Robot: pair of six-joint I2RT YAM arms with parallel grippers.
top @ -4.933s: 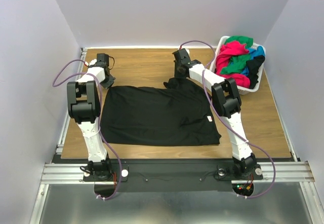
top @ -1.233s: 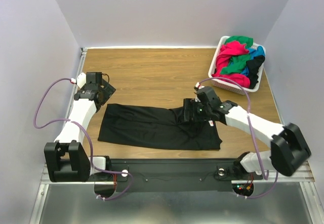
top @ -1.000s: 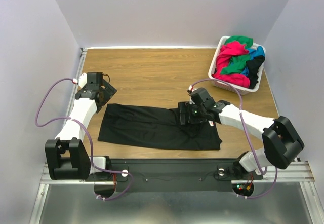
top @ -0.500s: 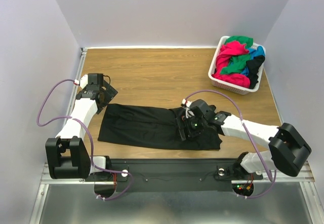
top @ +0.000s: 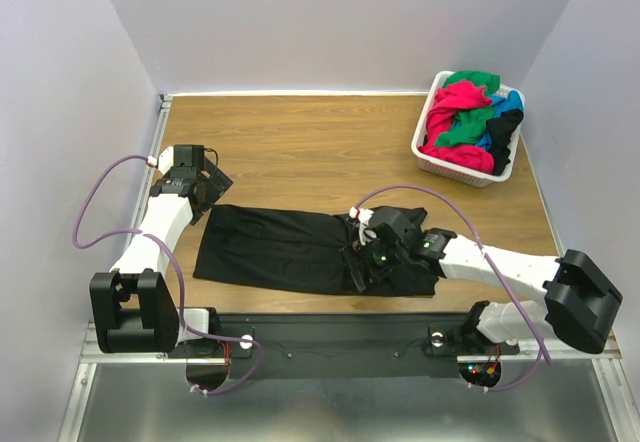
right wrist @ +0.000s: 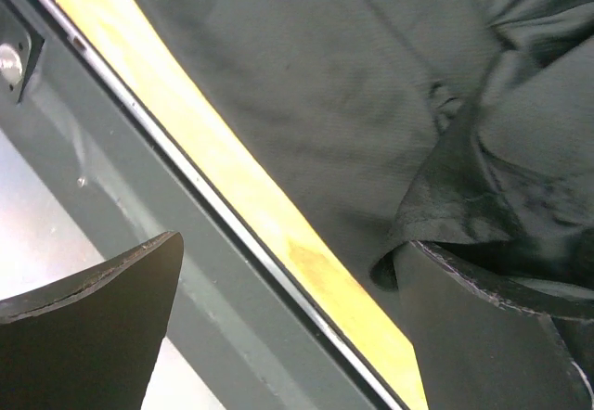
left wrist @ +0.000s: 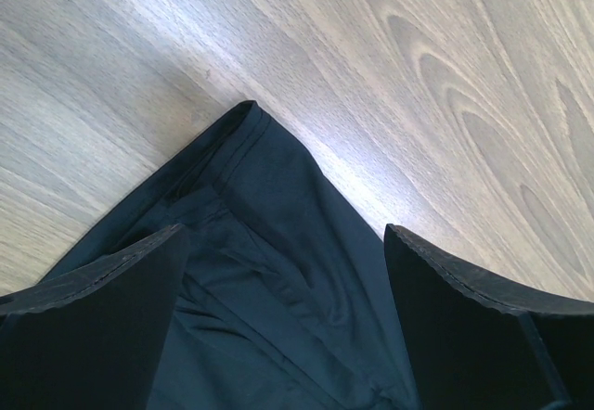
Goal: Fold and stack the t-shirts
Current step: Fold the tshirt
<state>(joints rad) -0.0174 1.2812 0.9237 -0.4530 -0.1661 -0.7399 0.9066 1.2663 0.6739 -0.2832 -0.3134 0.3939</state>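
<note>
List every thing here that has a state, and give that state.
Black shirt: folded lengthwise, lying flat, right end rumpled.
Basket: full.
Basket shirts: crumpled, unfolded.
Left gripper: open, over the black shirt's corner.
Right gripper: open, over the black shirt's near edge.

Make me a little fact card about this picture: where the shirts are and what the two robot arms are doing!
Black t-shirt: spread in a long flat band on the wooden table, near its front edge
Other t-shirts: pink-red, green, blue and black, piled in the white basket at the far right corner
Left end effector: open, over the black shirt's far left corner
Right end effector: open, low over the shirt's near right part, cloth bunched by one finger
Stack: none yet
</note>
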